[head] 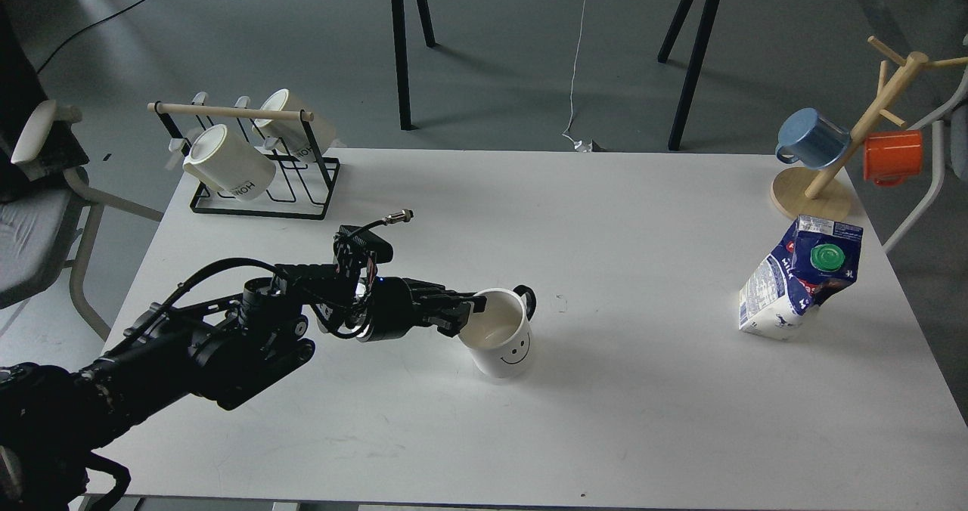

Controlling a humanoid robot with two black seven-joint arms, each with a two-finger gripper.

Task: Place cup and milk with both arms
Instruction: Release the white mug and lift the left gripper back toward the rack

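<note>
Lab or test room, bare white table (605,216) on grey floor (302,27), loose cables (578,57) trailing, black trestle legs (401,42), staged mug racks (257,186)

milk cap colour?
Green, on the milk carton's cap; head view.

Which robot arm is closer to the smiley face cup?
The left. Its gripper is right at the left rim of the smiley face cup, which is tilted. The right arm is not in view.
</note>
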